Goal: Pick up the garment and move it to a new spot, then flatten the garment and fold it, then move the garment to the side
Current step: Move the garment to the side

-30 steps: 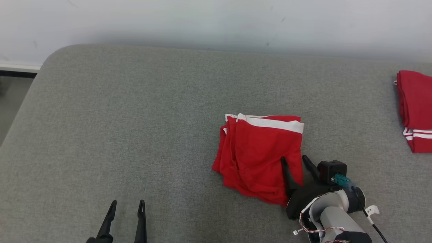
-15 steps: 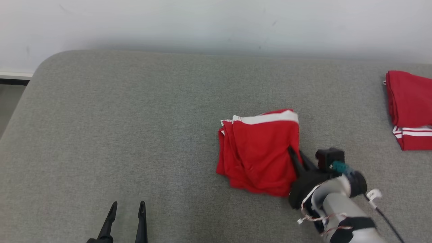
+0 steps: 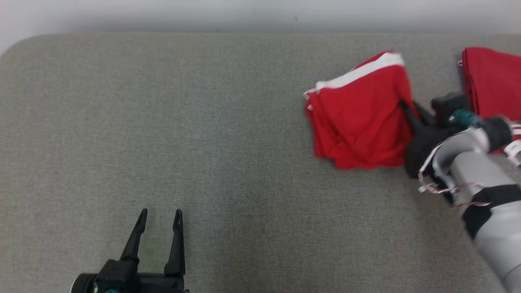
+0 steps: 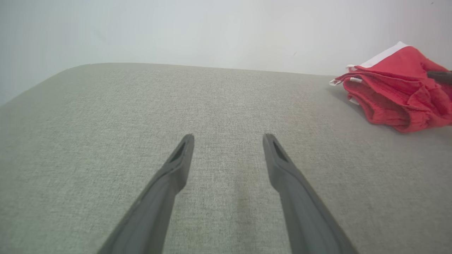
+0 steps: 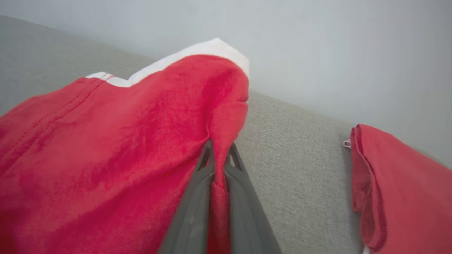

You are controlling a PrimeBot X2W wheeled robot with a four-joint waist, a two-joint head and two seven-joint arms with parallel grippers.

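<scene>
Garment [image 3: 358, 122] is lying folded at far right of the surface [image 3: 203, 122]; my right fingers [image 5: 204, 165] are pinching its right edge, probably so the folds travel together toward the second red piece [image 3: 492, 81]. Left fingers [image 4: 178, 165] are hanging spread, near left, idle.

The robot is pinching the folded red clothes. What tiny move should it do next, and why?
Probably slide the folded red garment a little to the robot's right and set it down. The right gripper is shut on its edge, that edge is raised off the grey cushion, and a gap of bare cushion shows before the second red garment.
</scene>
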